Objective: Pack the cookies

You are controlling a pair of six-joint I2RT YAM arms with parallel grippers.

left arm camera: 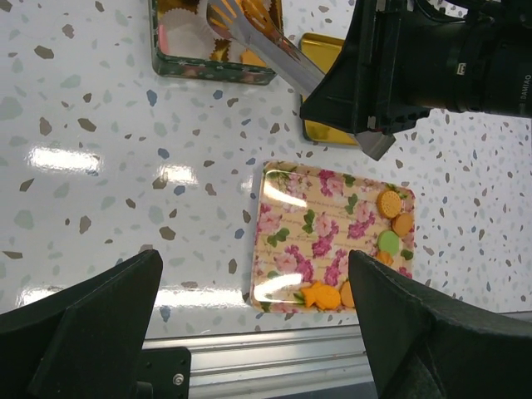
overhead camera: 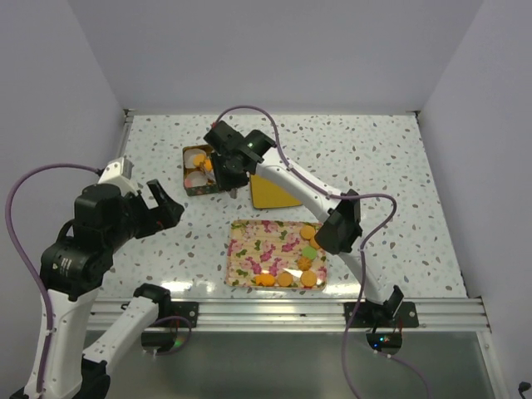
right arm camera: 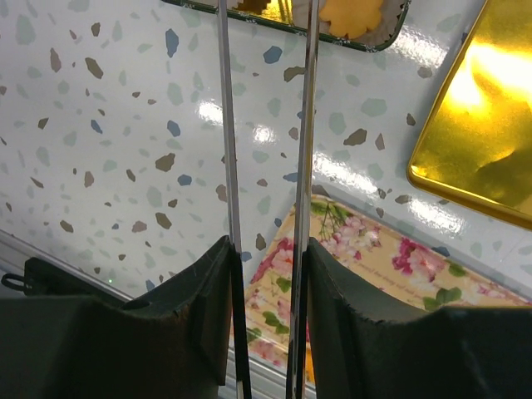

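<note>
Round orange cookies [overhead camera: 287,279] on glossy floral tray [overhead camera: 256,246]

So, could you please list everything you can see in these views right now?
cookies on tray: about seven, orange-brown plus one pale green, along its right and near edges
cookies in tin: at least two, orange
tray: one, pink floral, near table edge
tin: one, green, far left of centre
paper cups: several, white, inside tin
lid: one, gold, right of tin
tongs: one pair, silver, tips over tin
table: one, white speckled
right gripper: shut on tongs
left gripper: open, left of tray
</note>
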